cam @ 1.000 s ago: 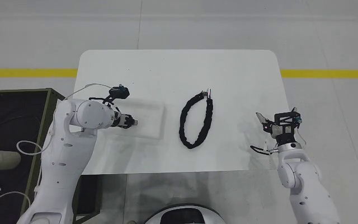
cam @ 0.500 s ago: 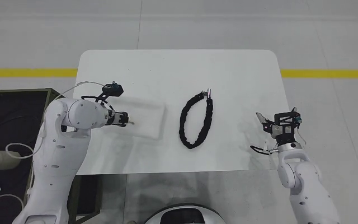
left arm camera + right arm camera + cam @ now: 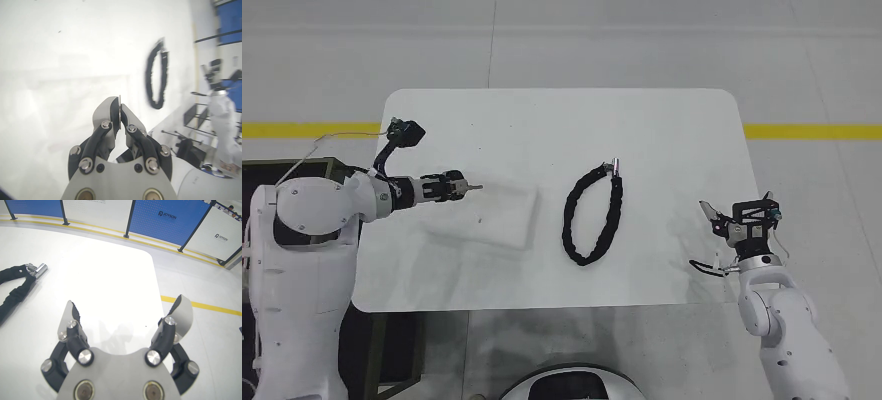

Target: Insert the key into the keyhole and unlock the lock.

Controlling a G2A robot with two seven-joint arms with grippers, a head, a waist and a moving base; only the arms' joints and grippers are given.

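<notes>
key (image 3: pixel 119 110) sits flat between the 2 pads of the left gripper (image 3: pixel 119 103), which pinches it tight above the left part of the white table (image 3: pixel 662 130). the black chain lock (image 3: pixel 592 215) lies in a loop in the middle of the table, well apart from the key. its shiny metal end (image 3: pixel 40 269) is at the far side of the loop. the right gripper (image 3: pixel 124 308) is spread wide, holding nothing, near the table's right edge.

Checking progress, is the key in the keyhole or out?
Out. The left gripper holds the key over the table, apart from the chain lock.
</notes>
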